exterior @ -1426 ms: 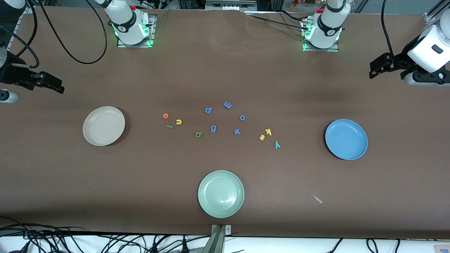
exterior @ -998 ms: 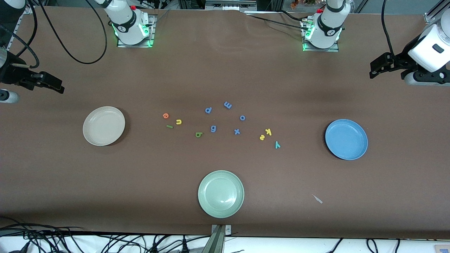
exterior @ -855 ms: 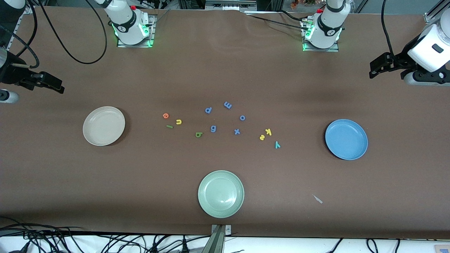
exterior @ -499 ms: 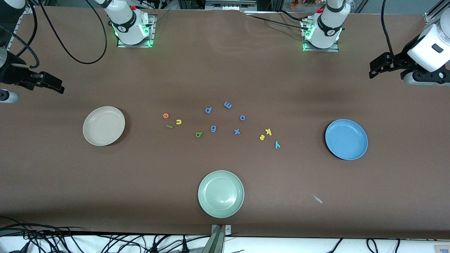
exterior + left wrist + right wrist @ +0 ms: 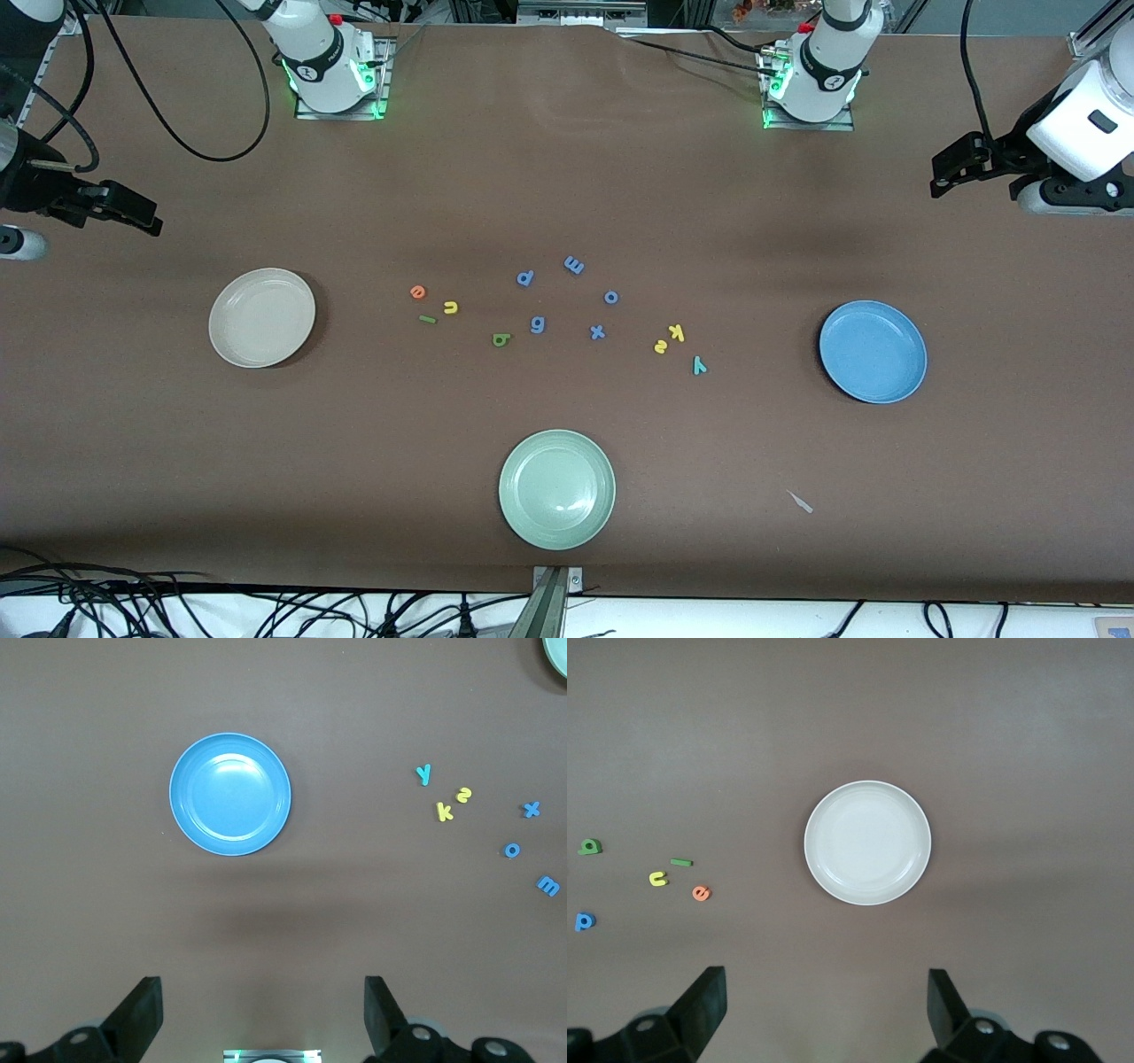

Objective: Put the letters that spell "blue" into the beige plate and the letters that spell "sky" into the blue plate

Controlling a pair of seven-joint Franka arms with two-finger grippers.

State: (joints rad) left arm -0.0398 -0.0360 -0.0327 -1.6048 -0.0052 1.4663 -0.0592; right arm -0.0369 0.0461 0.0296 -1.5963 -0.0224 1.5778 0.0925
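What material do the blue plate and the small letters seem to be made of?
The blue plate looks like smooth plastic with a slight sheen: a soft glare shows in its bowl, though glazed ceramic is possible. The letters, such as the yellow k and orange e, look matte and flat, probably foam or plastic.

This is a robotics lab. Two white arm bases [image 5: 332, 66] with green lights are bolted along the top of the frame to a brown-covered counter [image 5: 567, 177], and black cables [image 5: 177, 607] tangle along the lower left edge.
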